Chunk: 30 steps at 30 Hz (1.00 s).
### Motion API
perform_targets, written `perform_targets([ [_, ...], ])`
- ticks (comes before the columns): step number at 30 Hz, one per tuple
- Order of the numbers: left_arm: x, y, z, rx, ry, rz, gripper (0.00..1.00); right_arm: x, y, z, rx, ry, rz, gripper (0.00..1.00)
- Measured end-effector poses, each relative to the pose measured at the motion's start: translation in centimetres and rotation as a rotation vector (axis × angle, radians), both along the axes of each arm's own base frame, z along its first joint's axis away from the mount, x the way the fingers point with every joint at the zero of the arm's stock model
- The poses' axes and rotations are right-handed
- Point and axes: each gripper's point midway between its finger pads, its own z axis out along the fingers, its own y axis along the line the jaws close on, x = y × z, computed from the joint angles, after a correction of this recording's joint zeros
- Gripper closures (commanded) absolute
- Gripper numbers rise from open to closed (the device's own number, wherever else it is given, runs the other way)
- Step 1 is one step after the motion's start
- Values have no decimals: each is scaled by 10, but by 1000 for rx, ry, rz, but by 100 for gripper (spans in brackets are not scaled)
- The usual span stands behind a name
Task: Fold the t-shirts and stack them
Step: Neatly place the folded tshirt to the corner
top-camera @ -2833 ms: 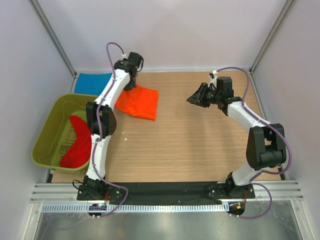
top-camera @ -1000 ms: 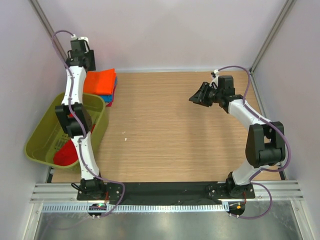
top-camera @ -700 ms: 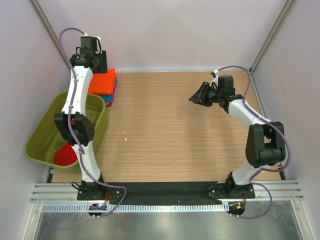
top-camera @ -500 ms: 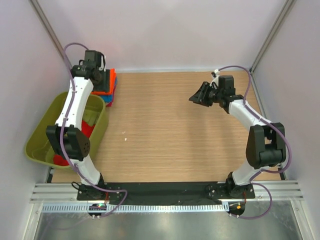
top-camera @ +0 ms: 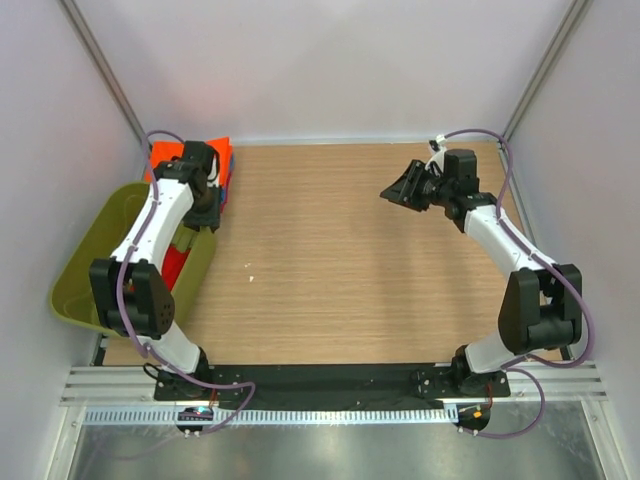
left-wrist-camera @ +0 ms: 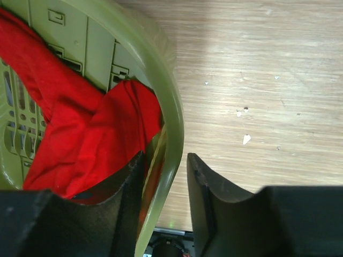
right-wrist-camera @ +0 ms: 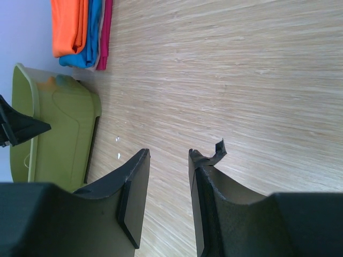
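Red tee [left-wrist-camera: 80, 139] crumpled in tub [left-wrist-camera: 170, 107]; orange tee [right-wrist-camera: 68, 24] folded atop blue tee [right-wrist-camera: 95, 27].

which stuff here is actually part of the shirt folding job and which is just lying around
Job: orange t-shirt, blue t-shirt and magenta t-shirt, stacked at the far left corner; red t-shirt, unfolded in the tub; green tub, holding the red t-shirt.
Just there: white specks on the table.

folded stack [top-camera: 223, 155] half hidden behind left arm [top-camera: 150, 222], red t-shirt [left-wrist-camera: 80, 139] cropped at edge
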Motion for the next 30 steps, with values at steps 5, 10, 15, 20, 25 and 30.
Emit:
perform_targets([
  [5,3,-3,-8,-21,-1,44,78,-5,-1,7,2,-17,-1,58],
  [10,16,-4,-8,-22,-12,74,81,-14,-2,9,-1,-17,-3,58],
  [15,34,-5,-7,-28,-30,120,70,-19,-3,4,-6,2,-3,58],
  [20,43,-4,-3,-27,-44,159,52,-22,-4,1,-10,20,-6,31],
  [25,46,-1,20,-18,-95,168,31,-26,-6,0,-29,24,-2,0],
  [30,47,-16,73,-109,-249,126,0,-37,-9,18,-46,34,1,0],
])
